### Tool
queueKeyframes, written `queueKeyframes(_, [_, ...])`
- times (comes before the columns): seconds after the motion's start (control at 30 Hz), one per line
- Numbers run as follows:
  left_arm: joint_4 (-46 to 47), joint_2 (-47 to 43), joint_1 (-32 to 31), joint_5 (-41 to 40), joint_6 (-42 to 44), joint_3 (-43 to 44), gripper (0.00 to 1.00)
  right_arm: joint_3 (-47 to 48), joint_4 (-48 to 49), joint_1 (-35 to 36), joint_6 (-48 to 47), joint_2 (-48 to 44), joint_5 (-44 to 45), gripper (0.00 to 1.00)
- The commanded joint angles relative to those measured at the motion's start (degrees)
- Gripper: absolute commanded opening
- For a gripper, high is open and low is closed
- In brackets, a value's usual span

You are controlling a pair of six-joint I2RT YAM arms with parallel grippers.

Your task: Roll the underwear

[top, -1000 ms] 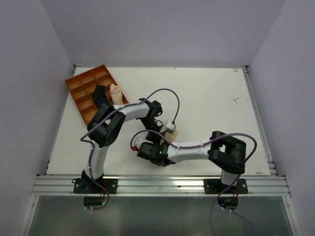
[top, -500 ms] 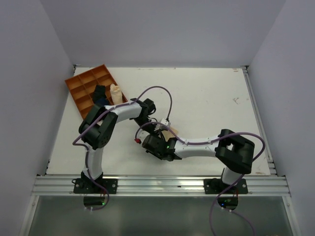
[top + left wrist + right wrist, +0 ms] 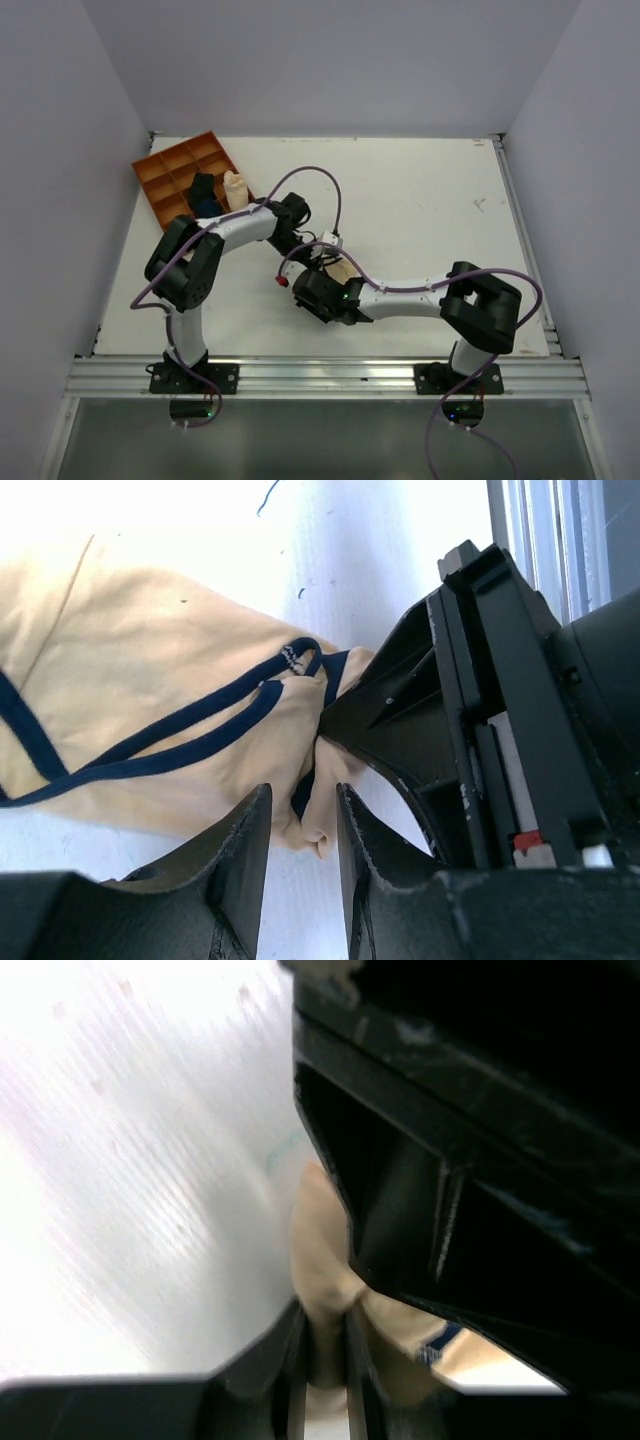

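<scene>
The underwear (image 3: 150,680) is beige cloth with a dark edge band, lying rumpled on the white table. From above only a small beige patch (image 3: 341,268) shows between the two arms. My left gripper (image 3: 302,792) stands open, with a folded corner of the cloth lying loosely between its fingers (image 3: 245,855). From the opposite side my right gripper (image 3: 325,1320) is shut on the same corner, the fabric pinched between its narrow jaws. The right gripper's black body (image 3: 450,730) fills the right of the left wrist view. From above, both grippers meet at mid-table (image 3: 322,262).
An orange compartment tray (image 3: 160,165) sits at the back left, holding a dark blue roll (image 3: 203,190) and a cream roll (image 3: 235,187). A metal rail (image 3: 525,250) runs along the table's right edge. Cables loop over both arms.
The right gripper has moved up to the cloth and closed on its corner. The left gripper's jaws have widened, and the left arm has drawn back a little.
</scene>
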Motion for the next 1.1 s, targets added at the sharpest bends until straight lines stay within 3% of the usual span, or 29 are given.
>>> queueKeyframes(0.0, [3.85, -4.21, 2.81, 0.10, -4.19, -1.75, 0.35, -3.51, -1.31, -0.75, 3.86, 2.05, -7.37, 0.20])
queueKeyframes(0.23, [22.03, -17.30, 11.16, -6.40, -20.34, -10.18, 0.35, -5.79, 2.29, -1.63, 6.59, 0.47, -12.21, 0.19])
queueKeyframes(0.47, [37.41, -32.41, 12.67, -19.22, -29.42, -16.08, 0.38, -7.37, 4.40, -2.86, 7.91, -0.06, -15.37, 0.19])
queueKeyframes(0.6, [46.29, -45.48, 12.58, -24.86, -32.58, -19.24, 0.37, -8.95, 6.77, -4.44, 8.52, -1.03, -18.88, 0.19])
queueKeyframes(0.63, [48.14, -47.79, 12.58, -24.60, -33.63, -20.20, 0.36, -9.39, 7.47, -4.97, 8.70, -1.03, -19.76, 0.19])
queueKeyframes(0.67, [55.38, -51.99, 12.58, -20.51, -35.82, -22.74, 0.36, -9.40, 7.83, -6.19, 8.87, -1.38, -21.51, 0.19])
queueKeyframes(0.77, [64.47, -56.06, 12.58, -9.26, -39.71, -26.53, 0.41, -9.14, 8.10, -8.56, 9.05, -1.29, -24.15, 0.19])
queueKeyframes(0.8, [64.76, -57.20, 12.58, -6.61, -40.49, -26.54, 0.42, -9.05, 8.10, -9.10, 9.14, -1.21, -26.08, 0.19])
queueKeyframes(0.83, [65.64, -57.30, 12.58, -7.54, -45.02, -26.54, 0.53, -8.70, 8.10, -9.71, 9.31, -0.86, -27.14, 0.19])
queueKeyframes(0.9, [62.42, -55.39, 12.67, -13.83, -49.18, -22.53, 0.56, -8.00, 7.40, -11.56, 9.49, -0.07, -29.86, 0.19])
queueKeyframes(1.07, [43.69, -43.89, 12.58, -21.18, -58.96, -11.27, 0.46, -5.80, 5.99, -13.93, 9.31, 2.83, -34.09, 0.19])
